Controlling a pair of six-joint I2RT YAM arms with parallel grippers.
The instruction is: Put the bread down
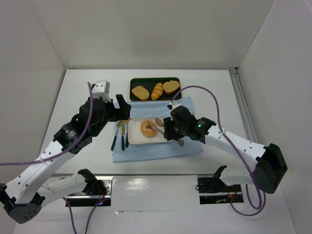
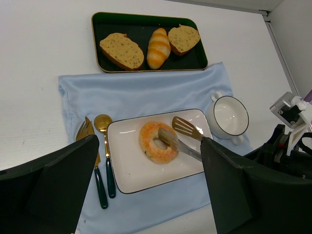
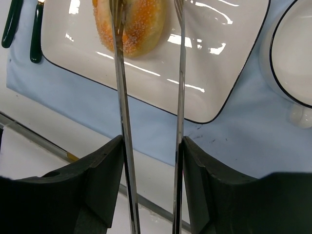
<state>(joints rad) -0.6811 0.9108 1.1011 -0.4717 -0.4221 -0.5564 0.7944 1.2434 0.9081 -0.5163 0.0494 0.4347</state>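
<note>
Underlying bread (image 2: 147, 144): blue cloth (image 2: 146, 92), white table (image 2: 48, 39)

We see bright, even overhead light, soft shadows, glare streaks on the plate (image 3: 219, 58), and the left gripper (image 2: 148, 144) slightly blurred up close.

The bread (image 2: 158, 141) is a small round ring, like a doughnut, with a golden-orange crust that looks grainy, as if sugared, and a paler band around the hole in its centre. It lies flat on the white, dark-rimmed plate (image 2: 131, 170) with the hole facing up. It looks whole and unsquashed, sitting about midway along the plate's length and nearer the far long edge than the near one. One blade of my tongs (image 2: 185, 127) lies across its right side, reaching toward the hole. The other, slotted blade rests just beside the bread on the right, apart from the crust. In my right wrist view only its near part shows, cut off at the top.
</note>
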